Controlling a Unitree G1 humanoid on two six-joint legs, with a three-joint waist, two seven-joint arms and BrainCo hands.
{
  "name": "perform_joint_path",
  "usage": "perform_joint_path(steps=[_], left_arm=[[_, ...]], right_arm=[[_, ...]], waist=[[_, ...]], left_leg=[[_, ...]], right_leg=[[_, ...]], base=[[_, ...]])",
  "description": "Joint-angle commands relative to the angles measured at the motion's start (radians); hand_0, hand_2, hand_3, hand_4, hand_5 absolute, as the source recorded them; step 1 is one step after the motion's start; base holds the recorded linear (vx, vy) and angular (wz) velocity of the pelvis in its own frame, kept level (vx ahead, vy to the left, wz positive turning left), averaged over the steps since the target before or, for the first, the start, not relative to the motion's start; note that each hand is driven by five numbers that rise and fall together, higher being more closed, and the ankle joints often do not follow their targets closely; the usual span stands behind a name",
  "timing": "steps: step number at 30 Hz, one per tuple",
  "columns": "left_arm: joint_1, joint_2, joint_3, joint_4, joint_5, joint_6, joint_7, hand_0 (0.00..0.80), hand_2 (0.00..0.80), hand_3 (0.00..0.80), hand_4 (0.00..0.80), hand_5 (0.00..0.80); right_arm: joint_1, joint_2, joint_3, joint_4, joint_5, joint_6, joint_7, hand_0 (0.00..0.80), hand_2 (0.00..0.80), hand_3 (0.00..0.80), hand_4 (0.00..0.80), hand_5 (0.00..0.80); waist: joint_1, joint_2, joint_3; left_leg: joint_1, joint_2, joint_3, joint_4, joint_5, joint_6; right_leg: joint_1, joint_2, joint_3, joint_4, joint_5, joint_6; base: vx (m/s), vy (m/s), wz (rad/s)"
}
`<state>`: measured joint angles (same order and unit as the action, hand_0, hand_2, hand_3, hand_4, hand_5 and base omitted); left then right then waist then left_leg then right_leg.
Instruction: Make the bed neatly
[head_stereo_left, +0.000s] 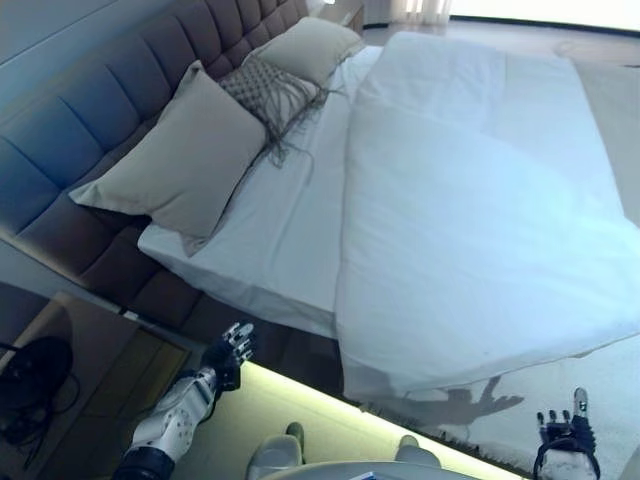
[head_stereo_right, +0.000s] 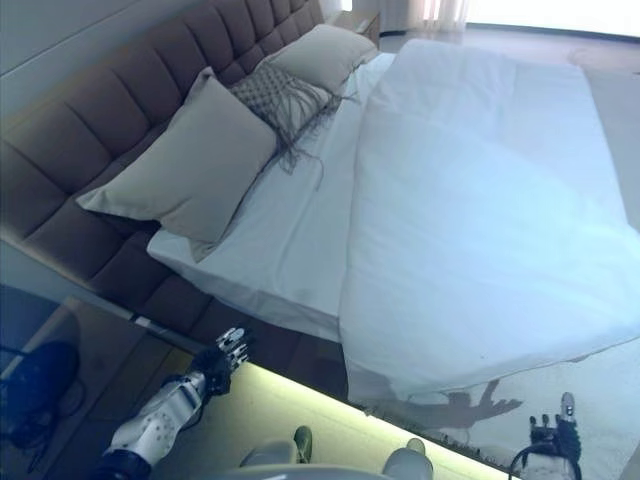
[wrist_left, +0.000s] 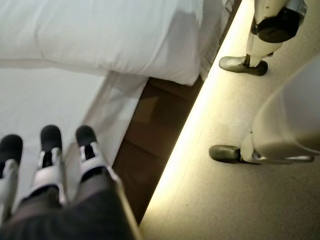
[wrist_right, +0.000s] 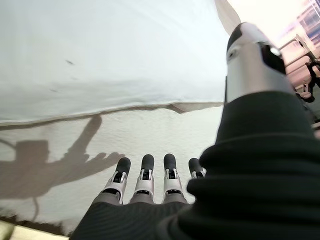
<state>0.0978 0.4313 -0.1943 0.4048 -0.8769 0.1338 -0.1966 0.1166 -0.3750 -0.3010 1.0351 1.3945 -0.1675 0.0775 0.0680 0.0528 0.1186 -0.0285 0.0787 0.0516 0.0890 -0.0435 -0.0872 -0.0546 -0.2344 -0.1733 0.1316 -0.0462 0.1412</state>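
Note:
A white duvet (head_stereo_left: 480, 210) covers most of the bed, its near edge hanging over the bed's side. Bare white sheet (head_stereo_left: 290, 210) shows between the duvet and the pillows. Two beige pillows (head_stereo_left: 180, 160) (head_stereo_left: 310, 45) and a fringed grey cushion (head_stereo_left: 268, 88) lean on the tufted headboard (head_stereo_left: 90, 100). My left hand (head_stereo_left: 230, 352) hangs open below the bed's near corner, touching nothing. My right hand (head_stereo_left: 565, 430) is open low beside the duvet's hanging edge, over the bed's pale surface (wrist_right: 150, 135); its fingers (wrist_right: 145, 175) are straight and hold nothing.
A lit strip runs along the bed's base (head_stereo_left: 300, 390). A wooden nightstand (head_stereo_left: 90, 370) with a dark object (head_stereo_left: 35, 375) stands at the lower left. Pale carpet (head_stereo_left: 600, 380) lies beside the bed at the right.

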Motion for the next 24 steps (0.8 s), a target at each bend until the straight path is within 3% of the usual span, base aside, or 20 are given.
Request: perform_joint_path(steps=[1, 10, 12, 13, 14, 15, 17, 19, 22, 24], left_arm=[[0.024, 0.035, 0.068, -0.071, 0.005, -0.036, -0.020, 0.000, 0.000, 0.000, 0.000, 0.000], [0.091, 0.040, 0.092, -0.060, 0.014, -0.051, -0.063, 0.000, 0.000, 0.000, 0.000, 0.000], [0.096, 0.046, 0.107, -0.059, 0.018, -0.042, -0.071, 0.000, 0.000, 0.000, 0.000, 0.000], [0.100, 0.053, 0.116, -0.056, 0.032, -0.043, -0.082, 0.000, 0.000, 0.000, 0.000, 0.000], [0.103, 0.062, 0.118, -0.051, 0.043, -0.045, -0.084, 0.000, 0.000, 0.000, 0.000, 0.000], [0.095, 0.074, 0.119, -0.040, 0.043, -0.051, -0.084, 0.000, 0.000, 0.000, 0.000, 0.000], [0.025, 0.129, 0.110, -0.030, 0.012, -0.059, -0.089, 0.000, 0.000, 0.000, 0.000, 0.000], [-0.030, 0.180, 0.114, -0.040, 0.008, -0.039, -0.088, 0.000, 0.000, 0.000, 0.000, 0.000], [-0.053, 0.206, 0.124, -0.050, -0.003, 0.001, -0.071, 0.000, 0.000, 0.000, 0.000, 0.000], [-0.023, 0.199, 0.126, -0.066, -0.011, 0.017, -0.066, 0.000, 0.000, 0.000, 0.000, 0.000]], right_arm=[[0.056, 0.040, 0.026, -0.071, -0.007, -0.007, 0.071, 0.000, 0.000, 0.000, 0.000, 0.000], [0.094, 0.040, 0.022, -0.043, 0.005, 0.014, 0.077, 0.000, 0.000, 0.000, 0.000, 0.000], [0.092, 0.030, 0.027, -0.048, -0.051, 0.040, 0.082, 0.000, 0.000, 0.000, 0.000, 0.000], [0.093, 0.023, 0.026, -0.049, -0.066, 0.054, 0.097, 0.000, 0.000, 0.000, 0.000, 0.000], [0.092, 0.017, 0.026, -0.049, -0.080, 0.064, 0.102, 0.000, 0.000, 0.000, 0.000, 0.000], [0.079, 0.000, 0.027, -0.044, -0.086, 0.082, 0.097, 0.000, 0.000, 0.000, 0.000, 0.000], [0.002, -0.041, 0.010, 0.041, -0.029, 0.126, 0.115, 0.000, 0.000, 0.000, 0.000, 0.000], [-0.048, -0.067, -0.001, 0.156, 0.061, 0.167, 0.136, 0.000, 0.000, 0.000, 0.000, 0.000], [-0.045, -0.079, -0.038, 0.211, 0.085, 0.234, 0.100, 0.000, 0.000, 0.000, 0.000, 0.000], [-0.009, -0.095, -0.053, 0.199, 0.073, 0.225, 0.102, 0.000, 0.000, 0.000, 0.000, 0.000]], waist=[[-0.002, -0.057, -0.044], [0.033, -0.079, -0.078], [0.031, -0.078, -0.075], [0.021, -0.082, -0.061], [0.017, -0.091, -0.051], [0.013, -0.099, -0.035], [0.013, -0.113, -0.001], [0.023, -0.116, 0.009], [0.026, -0.101, 0.011], [0.033, -0.086, 0.019]], left_leg=[[-0.118, 0.097, -0.055, 0.109, 0.024, -0.037], [-0.090, 0.106, -0.108, 0.102, -0.003, -0.037], [-0.071, 0.085, -0.121, 0.093, -0.012, -0.010], [-0.057, 0.063, -0.134, 0.095, -0.028, 0.002], [-0.050, 0.055, -0.130, 0.104, -0.039, 0.006], [-0.049, 0.062, -0.117, 0.125, -0.050, 0.001], [-0.113, 0.099, -0.121, 0.189, -0.071, -0.017], [-0.190, 0.151, -0.146, 0.238, -0.073, -0.024], [-0.225, 0.224, -0.171, 0.271, -0.054, -0.075], [-0.251, 0.233, -0.198, 0.269, -0.008, -0.106]], right_leg=[[0.041, -0.101, 0.023, -0.061, 0.095, 0.083], [0.090, -0.090, 0.032, -0.080, 0.069, 0.097], [0.032, -0.122, 0.036, 0.071, 0.067, 0.106], [-0.051, -0.142, 0.082, 0.178, 0.108, 0.114], [-0.089, -0.155, 0.101, 0.180, 0.126, 0.116], [-0.100, -0.164, 0.101, 0.125, 0.141, 0.117], [-0.134, -0.142, 0.127, 0.013, 0.203, 0.121], [-0.146, -0.099, 0.141, -0.014, 0.181, 0.121], [-0.147, -0.068, 0.115, 0.015, 0.145, 0.121], [-0.111, -0.055, 0.097, 0.007, 0.132, 0.121]], base=[[0.108, -0.043, -0.03], [0.105, 0.000, -0.04], [0.102, 0.081, -0.04], [0.108, 0.015, -0.07], [0.089, -0.115, -0.10], [-0.028, -0.303, -0.06], [-0.195, -0.510, 0.05], [-0.162, -0.554, 0.33], [0.076, -0.351, 0.49], [0.140, -0.077, 0.07]])
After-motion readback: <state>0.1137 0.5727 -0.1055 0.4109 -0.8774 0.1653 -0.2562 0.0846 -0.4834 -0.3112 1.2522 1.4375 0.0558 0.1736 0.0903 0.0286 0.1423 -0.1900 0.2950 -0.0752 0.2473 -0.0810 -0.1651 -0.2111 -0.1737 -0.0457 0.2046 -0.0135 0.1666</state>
